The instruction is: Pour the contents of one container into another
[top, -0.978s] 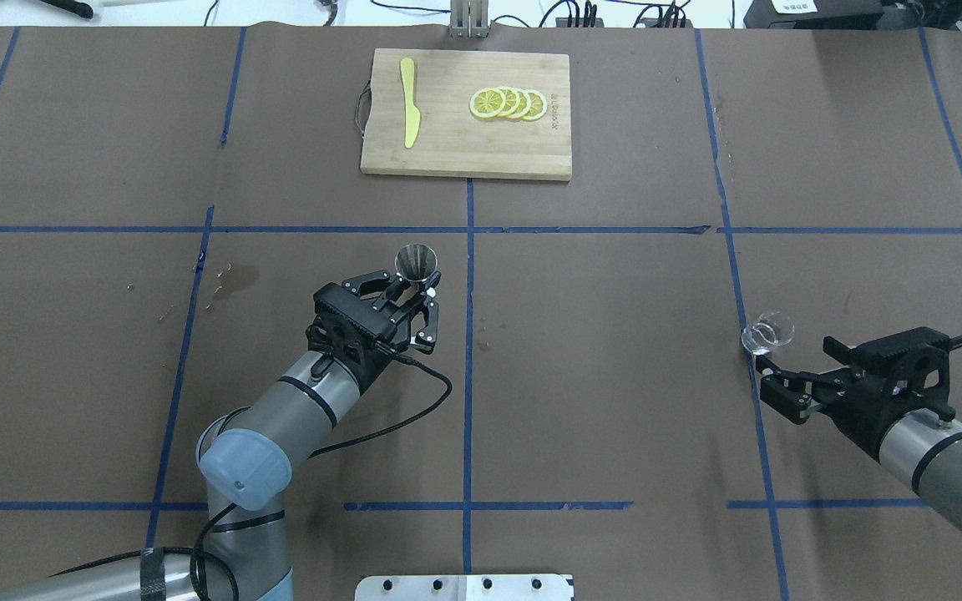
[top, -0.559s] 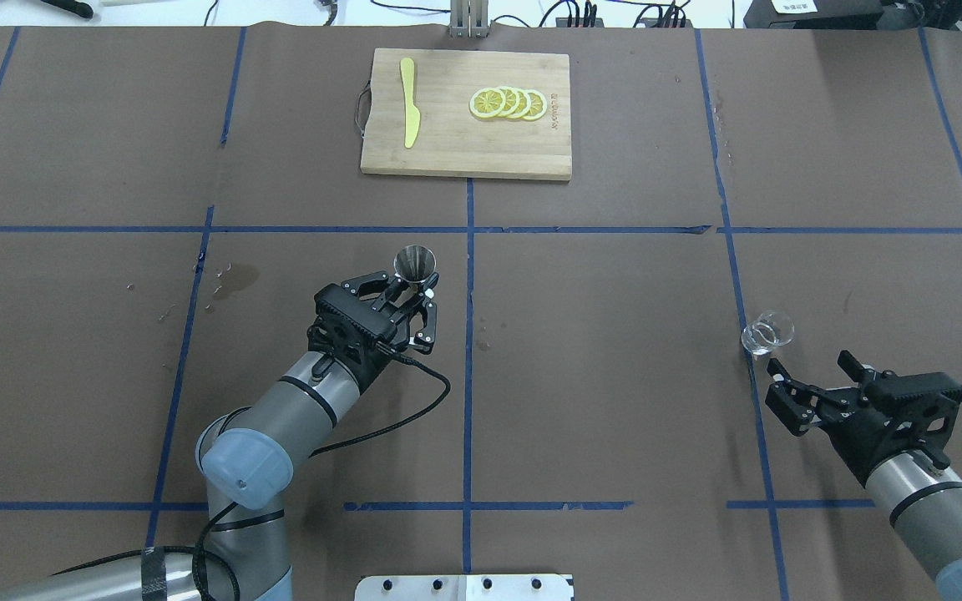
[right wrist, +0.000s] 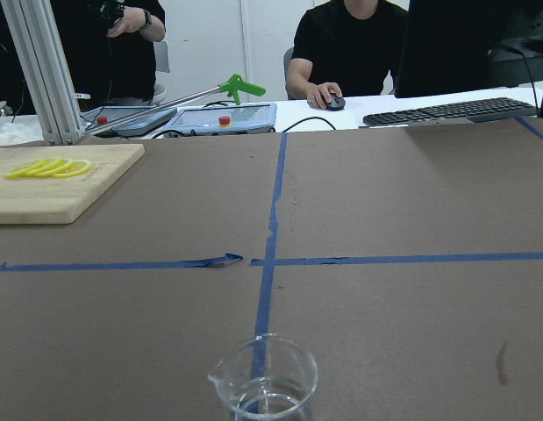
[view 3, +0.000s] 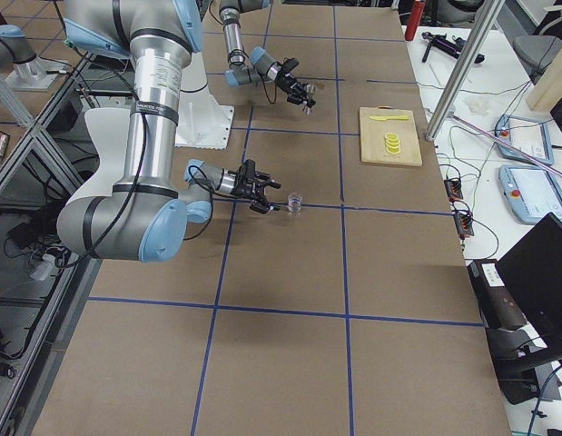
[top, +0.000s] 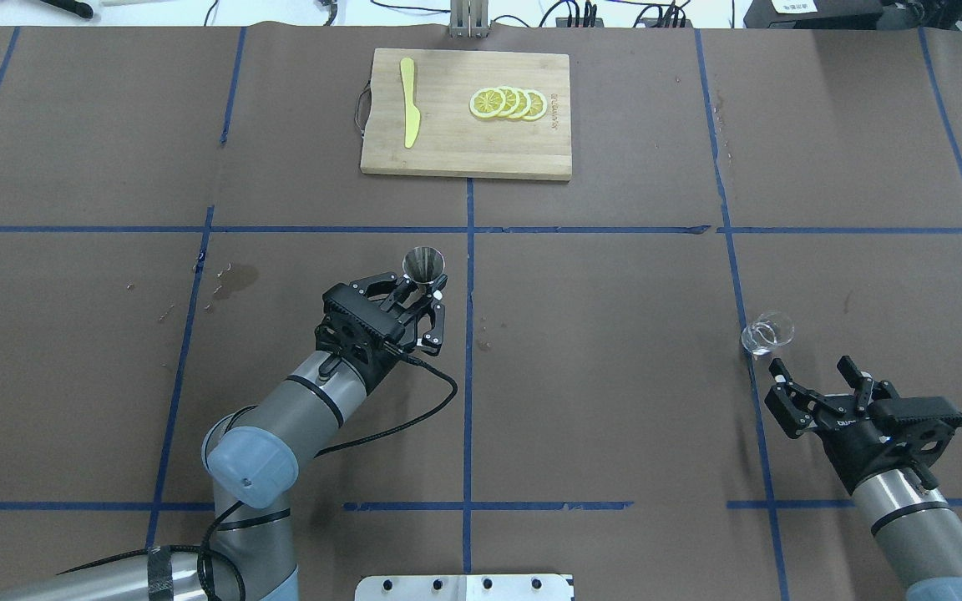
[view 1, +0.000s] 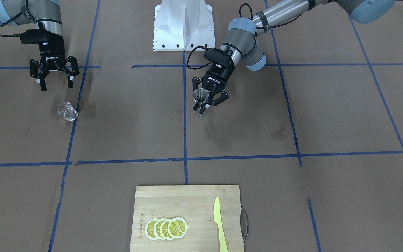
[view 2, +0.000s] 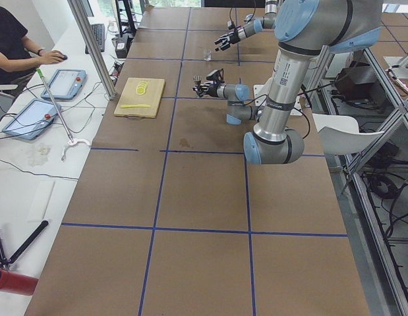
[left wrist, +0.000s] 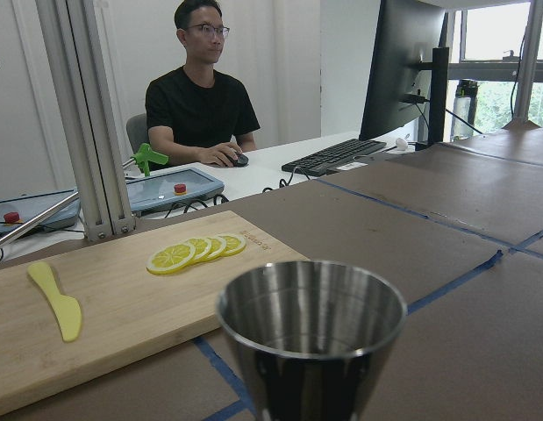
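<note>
**Front-facing view.** The left claw (view 1: 205, 101) is pinched on the jigger (view 1: 200, 96) at its narrow waist. It holds the jigger upright and clear of the worktop (view 1: 292, 105), near the centre line. The right claw (view 1: 56, 85) is spread wide and grips nothing. The glass cup (view 1: 67, 111) stands on the worktop just beyond its fingertips, not touching them.

**Overhead view.** The two vessels are well apart, the jigger left of centre and the glass cup (top: 767, 334) far out to the right. The cutting board (top: 464, 154), with lemon slices (top: 508, 103) and a yellow knife (top: 408, 100), lies at the far edge and plays no part.

**Left side view.** The jigger is raised in the near arm's claw. The far claw hangs short of the cup.

**Right side view.** The near claw points at the cup, with a gap between them.

**Left wrist view.** The jigger's mouth faces upward. The inner wall that shows looks dry, and the bottom is not visible.

**Right wrist view.** The cup sits directly ahead, low in the picture, with its spout to the left. Whether it holds liquid cannot be told.

**Finding.** The receiving vessel is secured. The source cup is not yet grasped. In my judgement, grasping it, carrying it across to the jigger and pouring all remain to be done.
</note>
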Robot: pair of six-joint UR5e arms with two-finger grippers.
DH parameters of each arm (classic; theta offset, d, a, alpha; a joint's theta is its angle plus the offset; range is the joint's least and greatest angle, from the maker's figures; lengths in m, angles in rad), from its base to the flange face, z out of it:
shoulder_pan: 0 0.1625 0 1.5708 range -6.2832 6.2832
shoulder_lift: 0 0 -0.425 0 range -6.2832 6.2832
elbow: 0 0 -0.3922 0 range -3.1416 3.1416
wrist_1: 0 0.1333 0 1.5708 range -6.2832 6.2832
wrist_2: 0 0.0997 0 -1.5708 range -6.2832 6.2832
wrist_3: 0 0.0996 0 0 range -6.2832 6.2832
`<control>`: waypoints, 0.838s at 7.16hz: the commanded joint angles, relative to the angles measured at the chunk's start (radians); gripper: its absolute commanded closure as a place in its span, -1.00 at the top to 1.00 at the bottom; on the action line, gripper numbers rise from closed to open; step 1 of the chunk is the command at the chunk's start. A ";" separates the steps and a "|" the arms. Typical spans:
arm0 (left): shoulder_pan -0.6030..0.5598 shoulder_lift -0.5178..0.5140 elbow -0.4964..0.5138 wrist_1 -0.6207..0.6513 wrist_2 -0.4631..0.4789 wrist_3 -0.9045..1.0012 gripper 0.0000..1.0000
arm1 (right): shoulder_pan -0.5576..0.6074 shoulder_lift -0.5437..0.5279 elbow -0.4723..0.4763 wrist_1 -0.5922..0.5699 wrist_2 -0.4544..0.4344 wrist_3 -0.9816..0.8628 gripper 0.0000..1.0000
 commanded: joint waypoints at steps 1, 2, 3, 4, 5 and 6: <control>-0.002 -0.001 -0.001 -0.001 -0.002 0.000 -1.00 | 0.000 0.059 -0.064 0.002 -0.058 0.007 0.97; -0.002 -0.001 -0.001 -0.001 -0.001 0.000 -1.00 | -0.002 0.062 -0.074 0.004 -0.065 -0.005 0.97; -0.002 -0.001 -0.001 -0.001 -0.001 0.000 -1.00 | -0.003 0.096 -0.084 0.001 -0.063 -0.013 0.97; -0.002 -0.001 -0.004 -0.001 0.001 0.000 -1.00 | -0.002 0.126 -0.126 0.004 -0.063 -0.043 0.97; -0.002 -0.001 -0.004 -0.001 0.002 0.000 -1.00 | 0.000 0.142 -0.137 0.002 -0.062 -0.046 0.97; -0.002 -0.001 -0.005 -0.001 0.002 -0.002 -1.00 | 0.014 0.141 -0.157 0.004 -0.057 -0.060 0.96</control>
